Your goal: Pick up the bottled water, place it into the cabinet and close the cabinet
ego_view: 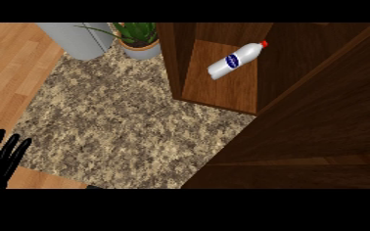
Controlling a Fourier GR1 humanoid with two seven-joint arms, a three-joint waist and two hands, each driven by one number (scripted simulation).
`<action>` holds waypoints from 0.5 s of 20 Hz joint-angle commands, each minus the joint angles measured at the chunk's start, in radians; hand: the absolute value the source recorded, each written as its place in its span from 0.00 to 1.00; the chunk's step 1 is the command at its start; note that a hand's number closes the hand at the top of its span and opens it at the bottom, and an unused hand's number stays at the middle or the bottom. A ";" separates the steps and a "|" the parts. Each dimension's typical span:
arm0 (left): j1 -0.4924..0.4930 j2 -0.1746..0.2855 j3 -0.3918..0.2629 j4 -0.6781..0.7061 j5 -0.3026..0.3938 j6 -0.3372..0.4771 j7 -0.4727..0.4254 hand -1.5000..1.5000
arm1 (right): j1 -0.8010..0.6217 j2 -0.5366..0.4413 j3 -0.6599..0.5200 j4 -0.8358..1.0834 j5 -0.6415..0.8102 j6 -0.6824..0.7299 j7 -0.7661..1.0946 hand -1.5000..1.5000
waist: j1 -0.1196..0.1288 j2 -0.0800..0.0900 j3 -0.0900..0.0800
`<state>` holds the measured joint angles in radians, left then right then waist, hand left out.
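I saw the bottled water (237, 60) lying on its side on the cabinet's shelf (217, 90), with its red cap toward the shelf's back right corner and its base toward the front. The cabinet (173, 54) stood at the far right of the speckled counter (123, 117), and its door (303, 137) stood open over the counter's near right corner. My left hand (11, 156) showed at the counter's near left edge, fingers straight and pointing up, holding nothing. A potted plant (139, 41) and a grey object (76, 39) sat along the far edge, left of the cabinet.
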<state>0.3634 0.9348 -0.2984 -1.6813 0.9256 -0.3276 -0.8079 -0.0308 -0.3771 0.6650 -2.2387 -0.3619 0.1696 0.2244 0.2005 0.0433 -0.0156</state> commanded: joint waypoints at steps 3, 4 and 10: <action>0.001 0.005 0.031 0.023 0.040 -0.047 -0.012 0.00 | -0.169 0.171 -0.069 0.237 -0.132 -0.076 0.099 1.00 | -0.008 0.003 0.007; 0.019 0.010 0.026 0.002 0.033 -0.032 -0.005 0.00 | -0.190 0.178 -0.105 0.262 -0.140 -0.089 0.111 1.00 | -0.014 -0.005 0.009; 0.027 0.016 0.051 0.037 0.052 -0.048 0.004 0.00 | -0.402 0.260 -0.264 0.497 -0.056 -0.181 0.105 1.00 | -0.063 -0.017 0.010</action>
<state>0.3803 0.9479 -0.2580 -1.6602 0.9682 -0.3444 -0.7904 -0.3116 -0.1818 0.5210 -1.9117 -0.4720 0.1015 0.3192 0.1630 0.0267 -0.0129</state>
